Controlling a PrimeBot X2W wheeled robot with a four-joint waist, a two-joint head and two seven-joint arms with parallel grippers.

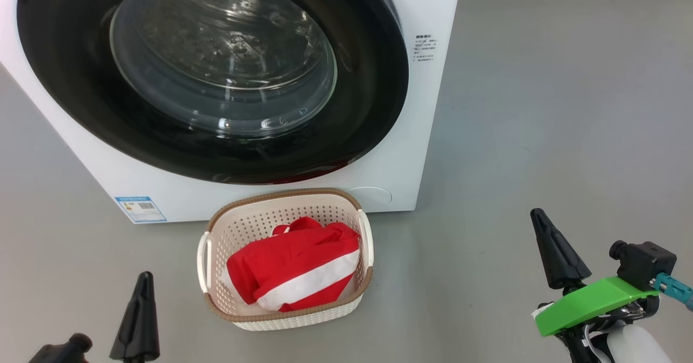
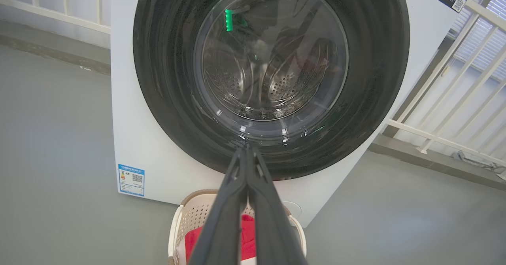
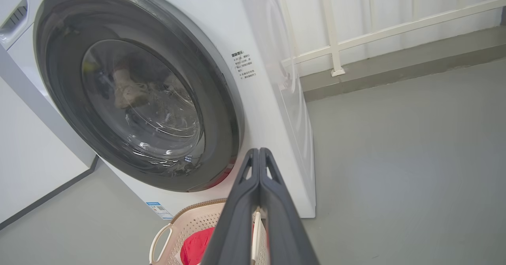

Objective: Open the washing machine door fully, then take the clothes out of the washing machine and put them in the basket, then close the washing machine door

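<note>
Left gripper [image 1: 144, 284]: lower left of head view, fingers pressed together, nothing in them, over bare grey floor [image 1: 547, 114]. In its wrist view the tips line up with the door's lower edge, apart from it.

Washing machine [image 1: 427, 11]: white box on the floor, blue label sticker [image 1: 139, 209] at the lower left front corner. Washing machine door [image 1: 373, 86] is shut, black ring flush against the front. The perforated steel drum [image 2: 253, 87] shows through the glass bowl; can't tell whether anything is inside.

Basket [image 1: 281, 195]: on the floor just in front of the machine, below the door's bottom edge, upright. Clothes [image 1: 295, 268] are in it: a red bundle with a white stripe, bunched toward the right wall and below the rim.

Right gripper [image 1: 541, 227]: lower right of head view, well apart from the basket, fingers pressed together, empty. Green plate [image 1: 590, 300] on its wrist. Its wrist view looks at the machine's right front corner, with white railing [image 3: 391, 25] behind.
</note>
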